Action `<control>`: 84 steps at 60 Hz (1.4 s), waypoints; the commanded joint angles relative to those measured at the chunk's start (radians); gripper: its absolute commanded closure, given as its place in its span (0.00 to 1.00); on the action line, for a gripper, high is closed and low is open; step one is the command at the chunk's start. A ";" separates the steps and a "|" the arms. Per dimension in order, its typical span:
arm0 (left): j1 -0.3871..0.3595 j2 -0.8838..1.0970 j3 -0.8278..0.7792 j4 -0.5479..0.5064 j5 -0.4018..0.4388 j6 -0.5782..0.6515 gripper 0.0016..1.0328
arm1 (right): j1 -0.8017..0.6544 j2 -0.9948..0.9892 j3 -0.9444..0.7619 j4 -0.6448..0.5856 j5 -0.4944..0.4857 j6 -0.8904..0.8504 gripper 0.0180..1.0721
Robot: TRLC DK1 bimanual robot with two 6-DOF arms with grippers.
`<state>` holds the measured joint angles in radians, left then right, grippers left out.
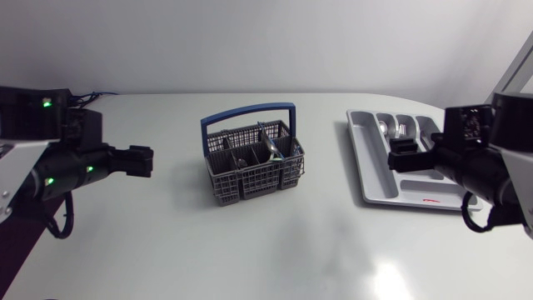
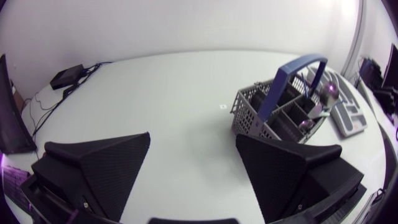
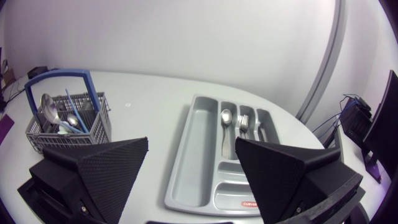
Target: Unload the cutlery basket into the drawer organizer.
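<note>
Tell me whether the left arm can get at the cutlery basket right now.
Probably yes: the open left gripper faces the cutlery basket across the table, nothing between; the upright blue handle may crowd a reach from above.

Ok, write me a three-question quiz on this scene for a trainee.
1. True or false: the left gripper and the right gripper are both open and empty.
2. What already lies in the tray? A) a spoon and a fork; B) two knives; C) nothing.
3. Fill in: the handle of the basket is coloured ____.

Key: 1 true; 2 A; 3 blue.
</note>
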<state>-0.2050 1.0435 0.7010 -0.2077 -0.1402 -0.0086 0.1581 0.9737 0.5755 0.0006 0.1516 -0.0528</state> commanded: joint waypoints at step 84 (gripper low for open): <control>0.006 0.543 0.213 0.160 0.412 0.099 0.81 | 0.170 0.758 0.483 -0.086 -0.527 0.099 0.93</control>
<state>-0.2108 1.5536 0.8852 -0.0566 0.2543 0.0830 0.3046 1.7882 1.1057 -0.0792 -0.3630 0.0177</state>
